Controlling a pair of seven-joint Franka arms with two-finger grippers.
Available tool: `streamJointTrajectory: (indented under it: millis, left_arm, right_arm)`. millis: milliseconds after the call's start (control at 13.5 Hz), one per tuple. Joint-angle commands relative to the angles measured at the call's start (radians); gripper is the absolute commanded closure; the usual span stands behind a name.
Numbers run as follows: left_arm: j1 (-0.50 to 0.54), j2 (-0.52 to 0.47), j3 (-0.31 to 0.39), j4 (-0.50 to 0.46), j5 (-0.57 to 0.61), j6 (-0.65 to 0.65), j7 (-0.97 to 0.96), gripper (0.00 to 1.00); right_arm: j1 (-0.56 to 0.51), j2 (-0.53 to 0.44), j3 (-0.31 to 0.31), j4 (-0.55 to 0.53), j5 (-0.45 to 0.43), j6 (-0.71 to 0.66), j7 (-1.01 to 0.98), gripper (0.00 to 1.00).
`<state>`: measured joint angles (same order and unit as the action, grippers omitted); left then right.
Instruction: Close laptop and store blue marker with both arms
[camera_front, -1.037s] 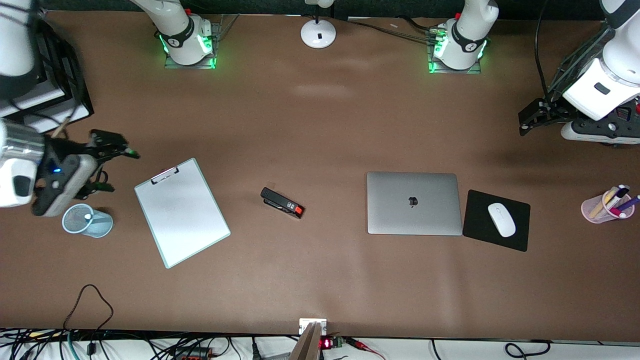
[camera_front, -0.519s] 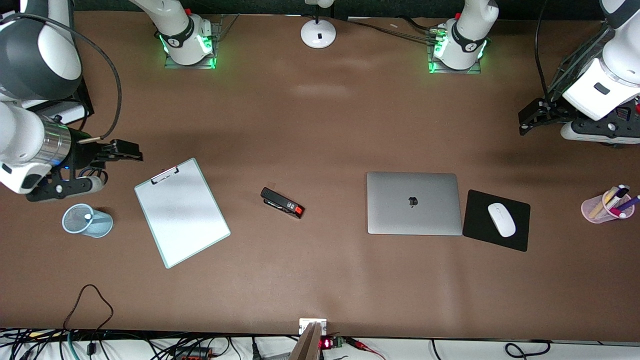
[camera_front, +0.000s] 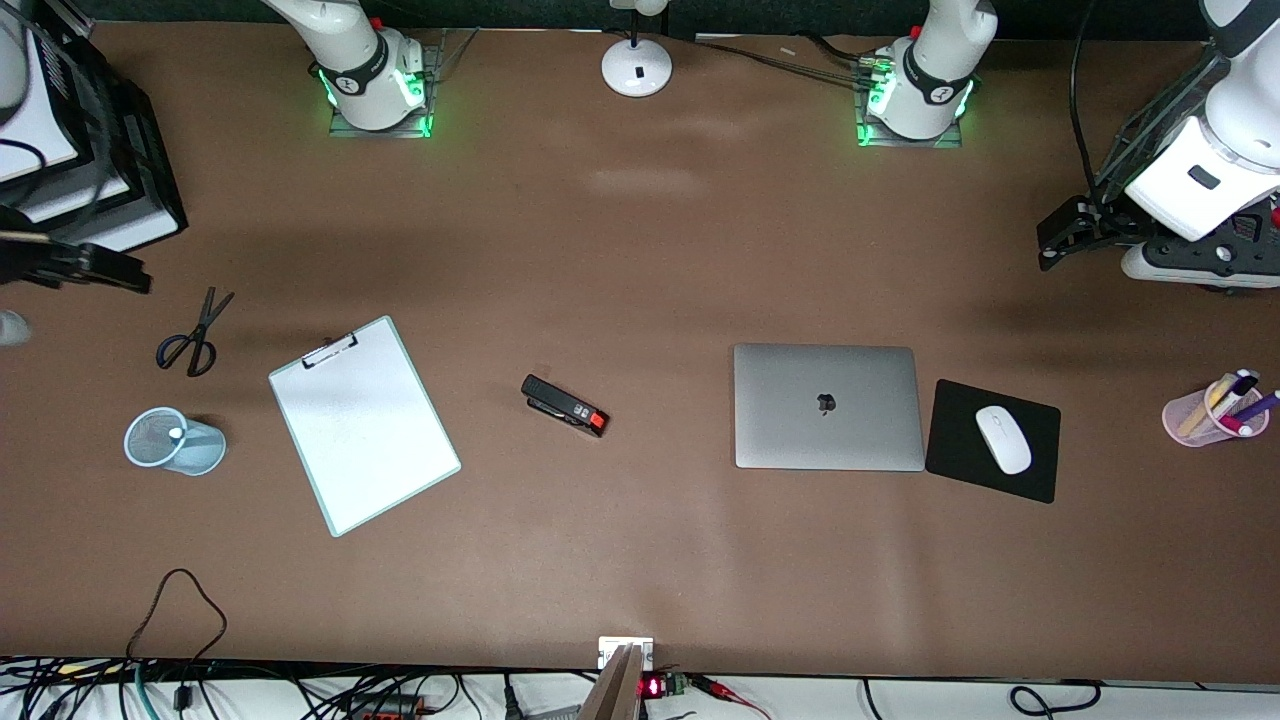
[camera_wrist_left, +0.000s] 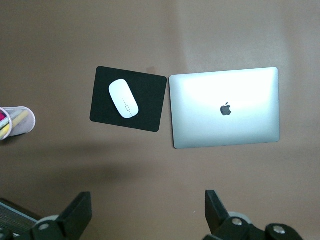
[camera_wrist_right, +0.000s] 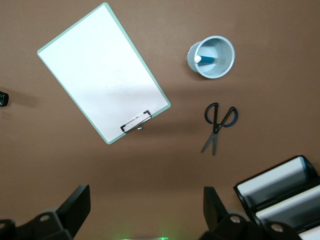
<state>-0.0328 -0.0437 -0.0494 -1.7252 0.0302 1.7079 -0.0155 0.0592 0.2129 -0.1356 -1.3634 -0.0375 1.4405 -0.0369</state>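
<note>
1. Clipboard (camera_front: 364, 426), scissors (camera_front: 193, 336) and black stapler (camera_front: 564, 405) are lying on the table; a black mouse pad (camera_front: 1030, 470) is carrying a white mouse (camera_front: 1002, 438), just beside the laptop, toward the left arm's end.
2. A pink pen cup (camera_front: 1213, 412) is standing at the left arm's end of the table, with several pens in it.
3. Brown table (camera_front: 640, 560) is bearing everything; cables are trailing along its near edge.
4. Laptop (camera_front: 827, 406) is lying shut, lid up.
5. Blue marker (camera_wrist_right: 207, 59) is standing inside the mesh cup (camera_front: 172, 441), at the right arm's end of the table.
6. Left gripper (camera_wrist_left: 147, 215) is hanging with fingers spread wide over bare table near the laptop.
7. Right gripper (camera_wrist_right: 145, 212) is hanging, fingers wide, over bare table near the clipboard; the marker is well apart from it.
</note>
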Motion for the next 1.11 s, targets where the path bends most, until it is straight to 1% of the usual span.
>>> streamJointTrajectory:
  millis: [0,222,370,593,1037]
  left_arm:
    - [0.001,0.007,0.002,0.029,-0.010,-0.025,0.017,0.00]
    - [0.001,0.007,0.002,0.029,-0.010,-0.025,0.017,0.00]
    - [0.001,0.007,0.002,0.029,-0.012,-0.025,0.017,0.00]
    - [0.002,0.007,0.002,0.029,-0.012,-0.025,0.017,0.00]
    - [0.002,0.007,0.002,0.029,-0.012,-0.027,0.017,0.00]
  right_arm:
    - [0.013,-0.070,0.017,-0.052,-0.015,0.001,0.000,0.00]
    - [0.014,-0.145,0.021,-0.130,-0.002,0.027,0.000,0.00]
    - [0.014,-0.165,0.019,-0.160,0.004,0.035,0.000,0.00]
    - [0.011,-0.204,0.019,-0.230,0.004,0.103,0.000,0.00]
    - [0.013,-0.208,0.019,-0.217,0.014,0.092,0.017,0.00]
